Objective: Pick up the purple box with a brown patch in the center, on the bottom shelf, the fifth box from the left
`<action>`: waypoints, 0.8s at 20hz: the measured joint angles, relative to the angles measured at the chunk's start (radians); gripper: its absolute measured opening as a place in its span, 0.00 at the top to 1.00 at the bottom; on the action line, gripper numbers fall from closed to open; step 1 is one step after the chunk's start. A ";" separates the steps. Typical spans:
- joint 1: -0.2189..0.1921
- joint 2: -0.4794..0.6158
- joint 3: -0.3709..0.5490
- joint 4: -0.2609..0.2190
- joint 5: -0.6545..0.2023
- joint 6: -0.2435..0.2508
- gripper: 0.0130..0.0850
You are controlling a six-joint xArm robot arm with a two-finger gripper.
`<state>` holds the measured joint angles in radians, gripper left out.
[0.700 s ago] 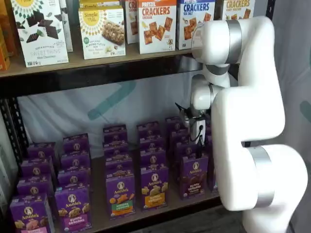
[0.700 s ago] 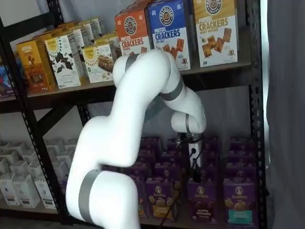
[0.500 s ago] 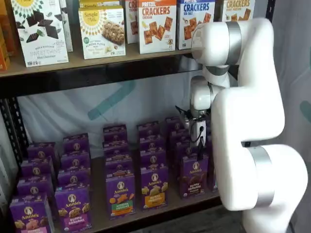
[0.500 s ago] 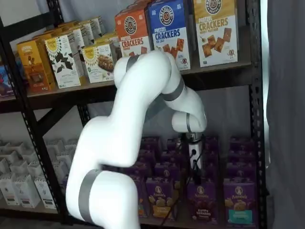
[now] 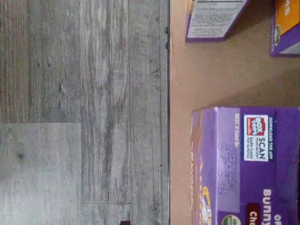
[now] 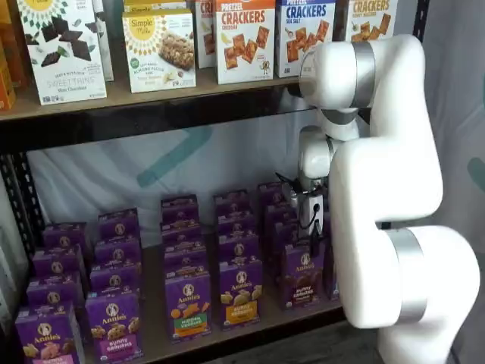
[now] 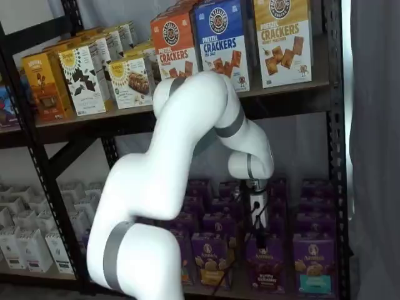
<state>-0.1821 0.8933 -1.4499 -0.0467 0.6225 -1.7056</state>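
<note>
I saw the purple box (image 6: 303,275) standing upright at the front of the bottom shelf (image 6: 265,318), long axis vertical, its brown-patch face turned out toward the cameras in both shelf views (image 7: 265,263). It headed its own row of purple Annie's cartons, with an orange-banded box (image 6: 241,293) just beside it on one side. The gripper (image 6: 312,233) hung in front of that carton, its tip just below the top edge; its fingers were too dark and narrow for me to make out a gap, though the jaws stood at their widest and held nothing. In the wrist view the box top (image 5: 248,164) showed purple with a Box Tops mark, beside bare shelf board (image 5: 206,79) and grey plank floor (image 5: 84,112).
</note>
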 joint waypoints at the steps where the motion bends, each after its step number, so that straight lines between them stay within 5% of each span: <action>1: -0.002 0.005 -0.006 0.002 0.002 -0.004 0.00; 16: -0.010 0.075 -0.117 -0.002 0.073 -0.008 0.00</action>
<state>-0.1919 0.9682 -1.5668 -0.0489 0.6957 -1.7141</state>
